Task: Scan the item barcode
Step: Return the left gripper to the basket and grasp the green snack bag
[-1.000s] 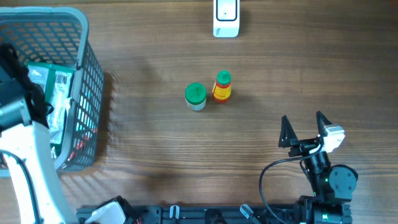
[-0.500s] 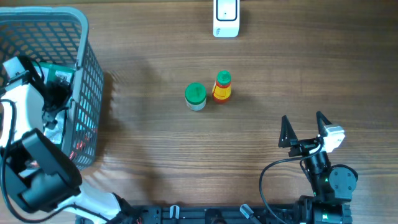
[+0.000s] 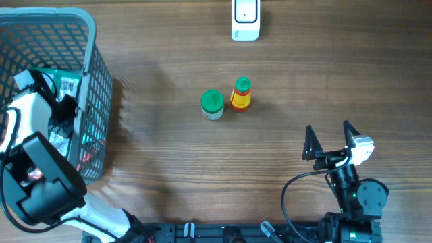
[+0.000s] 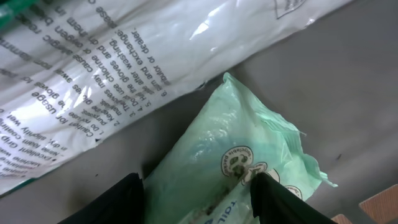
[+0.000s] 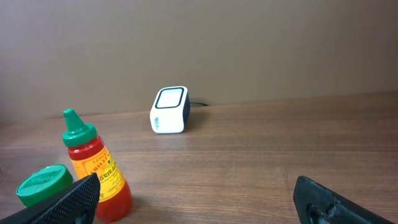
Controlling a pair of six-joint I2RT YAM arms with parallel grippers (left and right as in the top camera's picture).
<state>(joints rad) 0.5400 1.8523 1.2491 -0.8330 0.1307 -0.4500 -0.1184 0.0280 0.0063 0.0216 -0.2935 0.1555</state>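
Right arm [image 3: 356, 192] folded low at the near edge of the table [image 3: 169, 162], toward the right corner, wrist level and pointing toward the far edge; right gripper [image 3: 329, 130] spread wide with nothing between the fingers, well above the bare wood; its wrist view looks across the table at the bottles and the scanner.

Left arm [image 3: 39, 181] rises from the near-left corner, elbow bent, forearm angled over the rim and down into the grey mesh basket [image 3: 101, 115] at the left edge; left gripper [image 4: 198, 198] points down at the basket contents, jaws partly spread with one finger on each side of the pale green packet [image 4: 230, 155]; cannot tell whether they pinch it or only flank it; the packet lies flat in the basket, beside a white printed packet [image 4: 124, 68].

Mid-table, well apart from both grippers: green-lidded jar [image 3: 212, 104] upright, just beside it a red sauce bottle [image 3: 240, 94] with green cap and yellow label, also upright, on the jar's right.

Far edge, centre-right: white barcode scanner [image 3: 245, 19], standing alone, well apart from the bottles and from the basket.
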